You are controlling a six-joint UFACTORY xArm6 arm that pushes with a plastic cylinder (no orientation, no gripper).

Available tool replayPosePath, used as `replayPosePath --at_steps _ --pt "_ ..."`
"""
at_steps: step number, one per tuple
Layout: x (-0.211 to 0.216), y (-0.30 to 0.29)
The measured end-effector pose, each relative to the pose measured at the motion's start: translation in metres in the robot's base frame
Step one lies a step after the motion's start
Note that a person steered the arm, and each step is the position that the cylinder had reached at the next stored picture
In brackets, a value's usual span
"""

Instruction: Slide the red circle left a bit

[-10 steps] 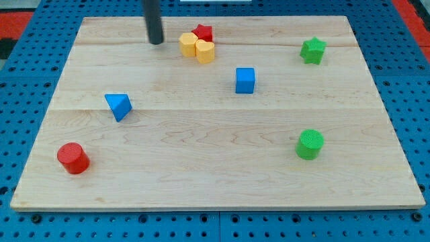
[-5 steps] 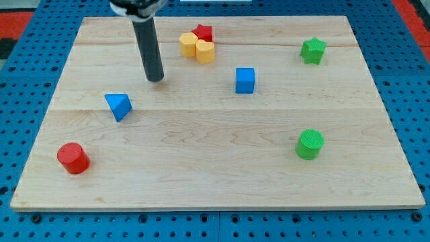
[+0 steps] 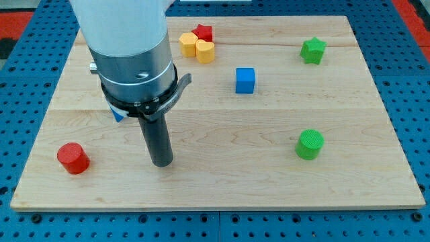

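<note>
The red circle (image 3: 72, 158) is a short red cylinder near the board's lower left corner. My tip (image 3: 162, 163) rests on the board to the right of it, about a fifth of the board's width away and at about the same height in the view. The rod rises to the arm's grey and white body, which hides most of the blue triangle (image 3: 117, 115) up and left of the tip.
Two yellow blocks (image 3: 197, 46) and a red star (image 3: 203, 31) cluster at the top centre. A blue cube (image 3: 245, 80) sits right of centre. A green star (image 3: 312, 50) is at the upper right, a green cylinder (image 3: 310, 144) at the lower right.
My tip has moved from the top of the board down towards the view's bottom, now level with the red circle. The arm's body has come into view. No block has moved.
</note>
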State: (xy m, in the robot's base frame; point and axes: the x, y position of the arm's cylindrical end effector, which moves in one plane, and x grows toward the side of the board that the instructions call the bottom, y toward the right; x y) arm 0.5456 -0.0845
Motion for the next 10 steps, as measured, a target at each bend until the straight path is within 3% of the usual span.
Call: replayPosePath --at_steps 3,7,10 --pt "0.025 -0.002" --pt "0.022 -0.15" --pt "-0.018 -0.15"
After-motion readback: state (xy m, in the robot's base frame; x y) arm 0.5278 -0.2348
